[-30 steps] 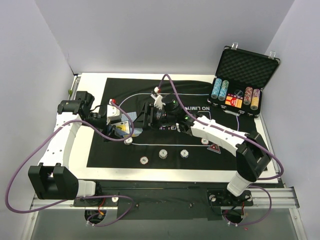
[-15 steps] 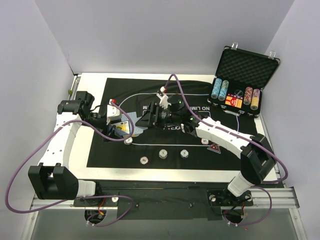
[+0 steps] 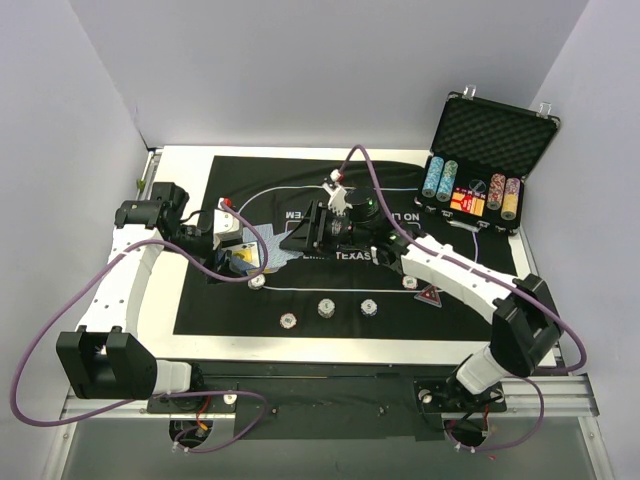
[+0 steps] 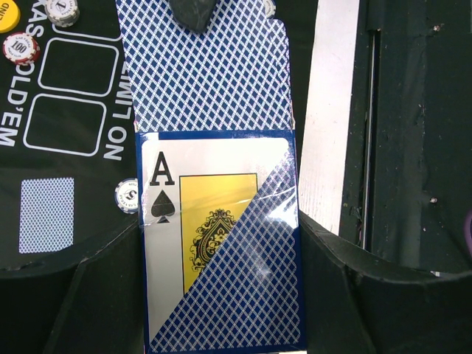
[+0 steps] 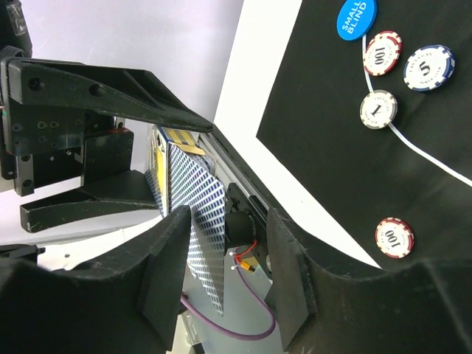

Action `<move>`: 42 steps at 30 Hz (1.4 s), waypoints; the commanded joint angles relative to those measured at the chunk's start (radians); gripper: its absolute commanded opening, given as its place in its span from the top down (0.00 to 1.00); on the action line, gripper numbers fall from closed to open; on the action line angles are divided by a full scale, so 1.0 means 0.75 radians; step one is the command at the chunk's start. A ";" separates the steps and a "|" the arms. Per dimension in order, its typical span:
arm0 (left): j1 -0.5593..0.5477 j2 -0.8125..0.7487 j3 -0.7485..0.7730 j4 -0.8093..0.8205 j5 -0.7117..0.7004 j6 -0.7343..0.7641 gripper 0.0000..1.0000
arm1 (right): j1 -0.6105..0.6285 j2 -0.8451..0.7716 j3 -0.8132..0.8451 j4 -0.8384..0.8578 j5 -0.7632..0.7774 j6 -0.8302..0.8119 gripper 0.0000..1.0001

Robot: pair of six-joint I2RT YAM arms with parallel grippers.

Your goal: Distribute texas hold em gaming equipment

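Right claw (image 5: pixel 228 217), jaws apart, straddles card (image 5: pixel 198 206) poking from deck (image 4: pixel 221 280) clamped in left claw (image 4: pixel 219 221), at its 2 o'clock.

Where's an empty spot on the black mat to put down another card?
Bare mat: the near-left corner, between the mat's left edge and the nearest poker chip, and the far strip beyond the printed oval. Crowded: the middle, where the left gripper holds the card deck and the right gripper is at it.
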 commanded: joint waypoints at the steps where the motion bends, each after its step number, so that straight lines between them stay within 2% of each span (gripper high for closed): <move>1: 0.007 -0.026 0.019 -0.195 0.093 0.009 1.00 | -0.019 -0.097 -0.003 -0.012 0.014 -0.028 0.60; 7: 0.007 -0.023 0.025 -0.189 0.093 0.003 1.00 | -0.035 -0.128 -0.020 -0.026 0.014 -0.024 0.71; 10: 0.005 -0.026 0.025 -0.179 0.093 -0.007 1.00 | -0.044 -0.142 -0.038 -0.018 0.010 -0.013 0.79; 18: 0.005 -0.028 0.027 -0.175 0.093 -0.016 1.00 | -0.044 -0.130 -0.079 0.076 -0.025 0.054 0.83; 20: 0.007 -0.028 0.027 -0.175 0.091 -0.016 1.00 | -0.042 -0.122 -0.077 0.096 -0.031 0.066 0.87; 23: 0.007 -0.028 0.025 -0.173 0.080 -0.016 1.00 | -0.048 -0.128 -0.073 0.103 -0.031 0.075 1.00; 34: 0.009 -0.017 0.027 -0.163 0.087 -0.026 1.00 | -0.152 -0.212 -0.077 0.105 -0.053 0.115 1.00; 42: 0.009 -0.009 0.038 -0.163 0.089 -0.028 1.00 | -0.313 -0.241 -0.083 0.084 -0.078 0.122 1.00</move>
